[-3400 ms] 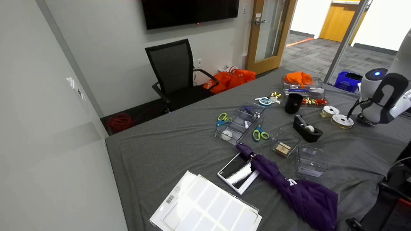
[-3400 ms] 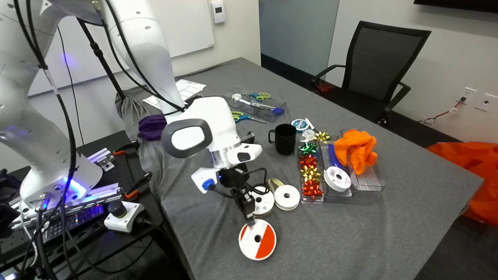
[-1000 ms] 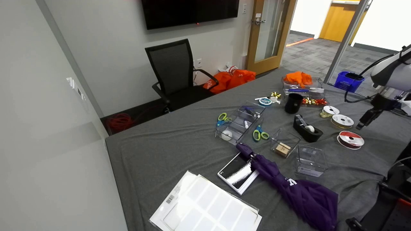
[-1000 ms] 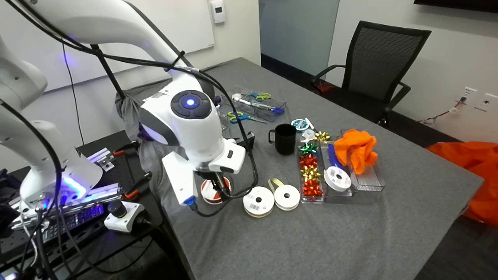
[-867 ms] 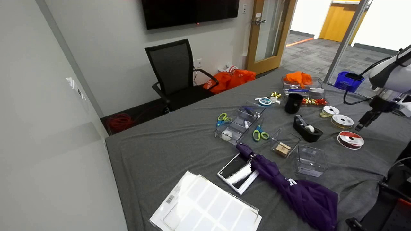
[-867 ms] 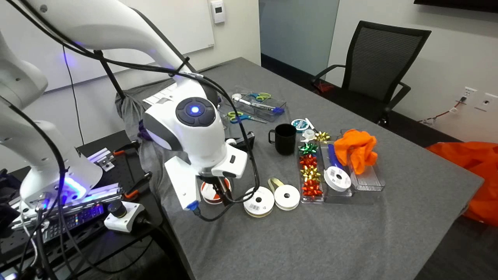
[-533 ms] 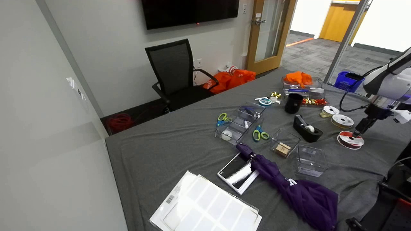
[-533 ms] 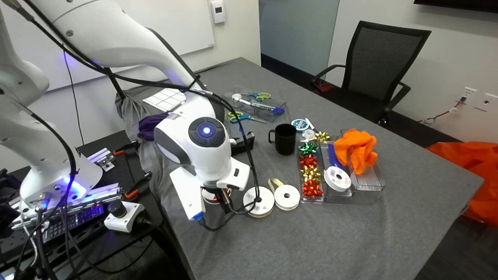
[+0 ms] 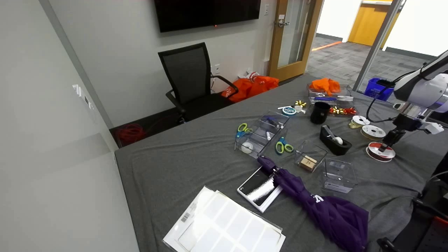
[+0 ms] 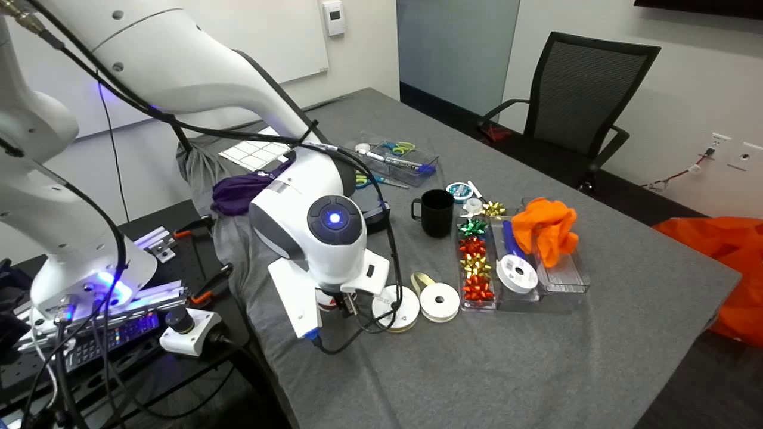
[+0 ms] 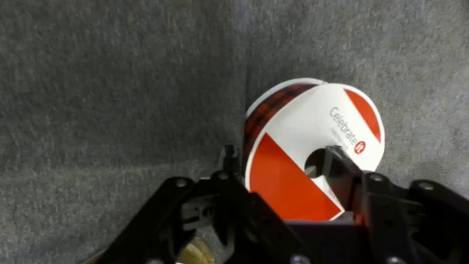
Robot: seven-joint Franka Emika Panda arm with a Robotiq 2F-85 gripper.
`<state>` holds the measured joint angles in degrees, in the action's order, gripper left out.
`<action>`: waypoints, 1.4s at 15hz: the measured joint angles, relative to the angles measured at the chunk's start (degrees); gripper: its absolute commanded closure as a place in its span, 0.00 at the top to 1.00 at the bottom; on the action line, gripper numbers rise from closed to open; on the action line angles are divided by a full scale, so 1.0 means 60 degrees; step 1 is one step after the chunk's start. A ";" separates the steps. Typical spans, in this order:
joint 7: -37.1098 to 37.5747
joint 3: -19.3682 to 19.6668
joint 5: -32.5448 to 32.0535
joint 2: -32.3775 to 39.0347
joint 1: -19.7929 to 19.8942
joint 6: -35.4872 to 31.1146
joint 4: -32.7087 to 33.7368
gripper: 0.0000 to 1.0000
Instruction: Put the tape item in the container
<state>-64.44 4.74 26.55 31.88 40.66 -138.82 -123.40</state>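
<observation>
The tape item (image 11: 289,187), a red and white spool with dark red plaid ribbon, lies flat on the grey cloth. In the wrist view my gripper (image 11: 282,154) has its jaws apart around part of that roll: the left finger (image 11: 231,161) is beside the outer rim, the right one at the centre hole. Hole shows left of that finger, so no firm grip is visible. An exterior view shows the fingertips right down at the roll (image 9: 373,153). The container (image 9: 339,173), a clear squarish box, stands nearer the purple umbrella; the arm hides it in an exterior view.
Two white ribbon spools (image 10: 396,307) lie close to the roll. A black tape dispenser (image 9: 335,141) and a clear box holding a small brown carton (image 9: 308,163) stand beyond it. The umbrella (image 9: 325,206) and black mug (image 10: 437,214) are on the table too.
My gripper has carried the red roll from near the white spools, let go of it and come back down onto it. Over the last half second the roll has shifted slightly.
</observation>
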 measured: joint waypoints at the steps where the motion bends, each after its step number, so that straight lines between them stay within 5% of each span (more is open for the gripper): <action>1: 0.0016 0.0004 -0.0029 0.0001 0.0002 0.0008 0.0044 0.25; 2: 0.0046 0.0008 -0.0077 -0.0002 -0.0003 0.0008 0.0066 0.19; 3: 0.0130 0.0029 -0.0186 -0.0027 -0.0032 0.0002 0.0080 0.49; 4: 0.0256 0.0052 -0.0346 -0.0031 -0.0083 -0.0046 0.0088 0.67; 10: 0.1377 0.0412 -0.1694 0.0022 -0.0707 -0.1055 0.0034 0.99; 15: 0.1846 0.0443 -0.2255 0.0173 -0.0859 -0.1786 -0.0065 1.00; 16: 0.1847 0.0441 -0.2266 0.0170 -0.0859 -0.1787 -0.0064 0.94; 17: 0.1847 0.0437 -0.2266 0.0170 -0.0856 -0.1786 -0.0065 0.73; 21: 0.1846 0.0386 -0.2266 0.0080 -0.0849 -0.1762 -0.0096 0.56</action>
<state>-53.36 7.06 12.95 32.37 35.57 -149.40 -123.97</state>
